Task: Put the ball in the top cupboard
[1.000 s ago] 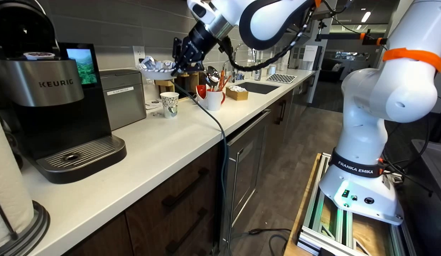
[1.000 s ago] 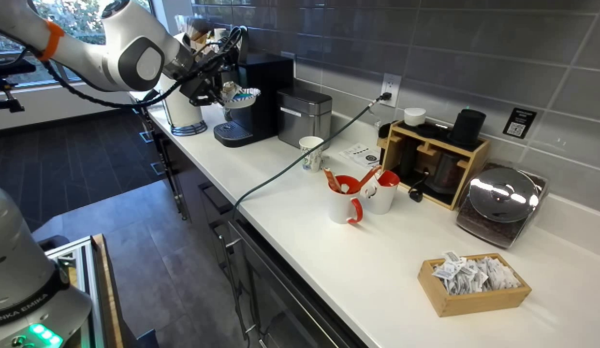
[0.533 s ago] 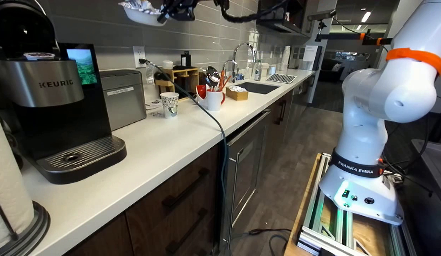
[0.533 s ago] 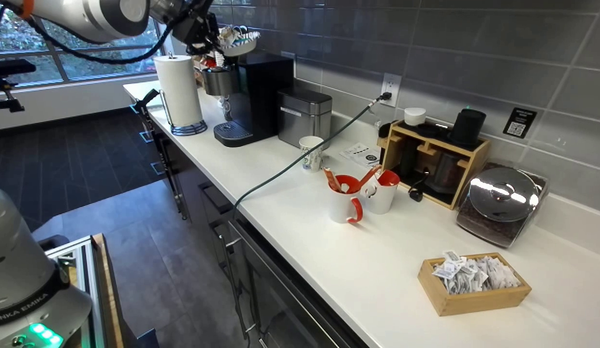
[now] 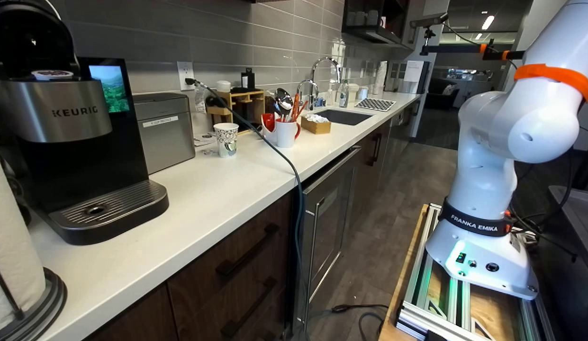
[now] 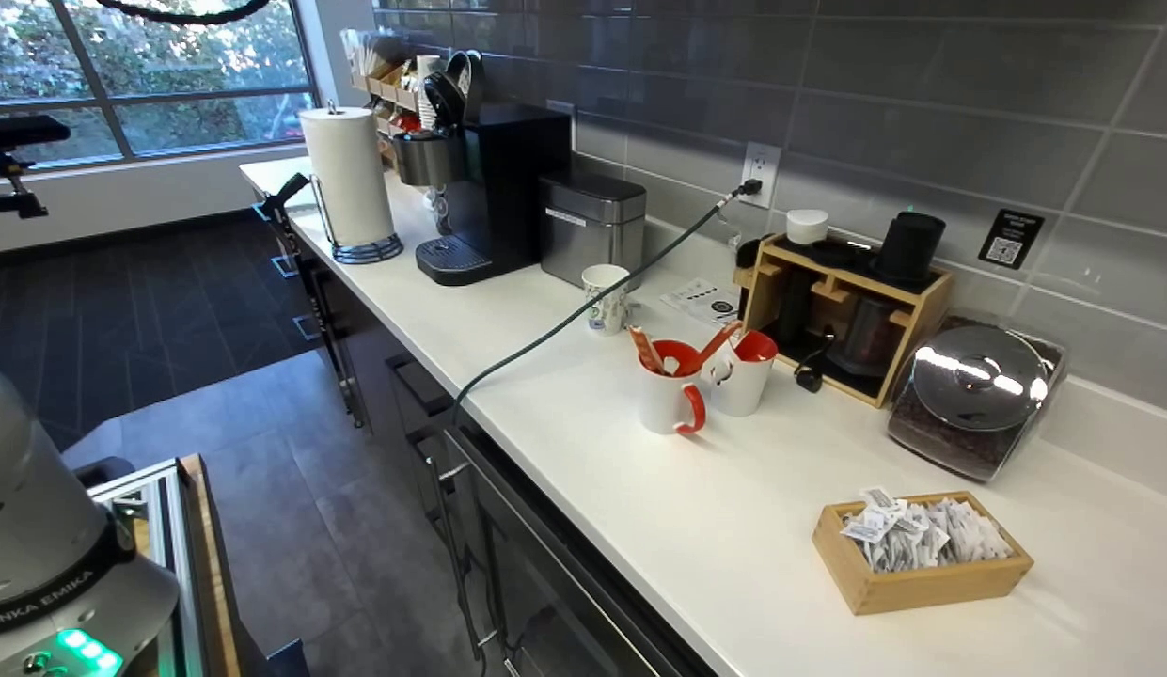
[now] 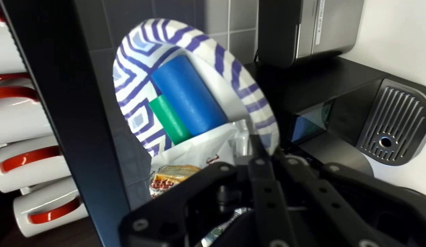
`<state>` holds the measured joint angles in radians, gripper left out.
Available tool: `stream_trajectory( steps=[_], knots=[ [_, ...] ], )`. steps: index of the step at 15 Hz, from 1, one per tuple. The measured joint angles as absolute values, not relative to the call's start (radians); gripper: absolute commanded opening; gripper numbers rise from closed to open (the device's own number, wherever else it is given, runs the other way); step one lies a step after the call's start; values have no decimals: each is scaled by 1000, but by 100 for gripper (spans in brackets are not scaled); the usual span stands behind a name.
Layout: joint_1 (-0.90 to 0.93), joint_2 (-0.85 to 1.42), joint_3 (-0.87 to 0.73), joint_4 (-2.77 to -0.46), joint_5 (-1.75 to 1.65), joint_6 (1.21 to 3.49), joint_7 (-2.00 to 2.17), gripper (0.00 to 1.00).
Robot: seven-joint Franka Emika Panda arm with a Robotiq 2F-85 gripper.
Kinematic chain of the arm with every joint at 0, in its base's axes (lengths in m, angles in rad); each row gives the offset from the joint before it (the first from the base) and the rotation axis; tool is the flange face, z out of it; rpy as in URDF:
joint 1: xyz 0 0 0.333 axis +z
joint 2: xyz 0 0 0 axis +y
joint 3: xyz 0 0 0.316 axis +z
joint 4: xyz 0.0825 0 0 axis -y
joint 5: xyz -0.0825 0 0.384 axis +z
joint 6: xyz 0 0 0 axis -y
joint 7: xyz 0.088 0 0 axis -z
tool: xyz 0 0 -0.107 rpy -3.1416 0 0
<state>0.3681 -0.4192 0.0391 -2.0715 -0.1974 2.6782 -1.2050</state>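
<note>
No round ball shows. The pale round thing I hold is a white bowl (image 7: 242,82) with purple-blue stripes, seen in the wrist view. In it lie a blue cylinder (image 7: 188,94), a green cylinder (image 7: 169,120), a white wrapper (image 7: 206,145) and a yellow packet (image 7: 175,175). My gripper (image 7: 269,151) is shut on the bowl's near rim. Gripper and bowl are out of both exterior views. In the wrist view, a dark upright-looking cupboard edge (image 7: 82,109) stands left of the bowl, with white red-handled mugs (image 7: 34,157) beyond it. A dark upper cupboard (image 5: 374,21) shows in an exterior view.
In the wrist view the coffee machine (image 7: 322,79) and its drip tray (image 7: 396,120) lie right of the bowl. A grey bin (image 5: 163,132), a paper cup (image 5: 226,139) and a cable (image 6: 592,301) are on or across the counter (image 6: 564,470). Tiled wall (image 7: 243,48) lies behind the bowl.
My arm has risen with the bowl in the gripper. The bowl moved from above the counter up and out of the top of both exterior views.
</note>
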Motion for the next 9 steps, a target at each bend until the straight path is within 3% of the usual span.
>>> stream_trajectory(
  steps=[9],
  knots=[
    [309,-304,58,-1863,-190,2631,-1219,1]
  ],
)
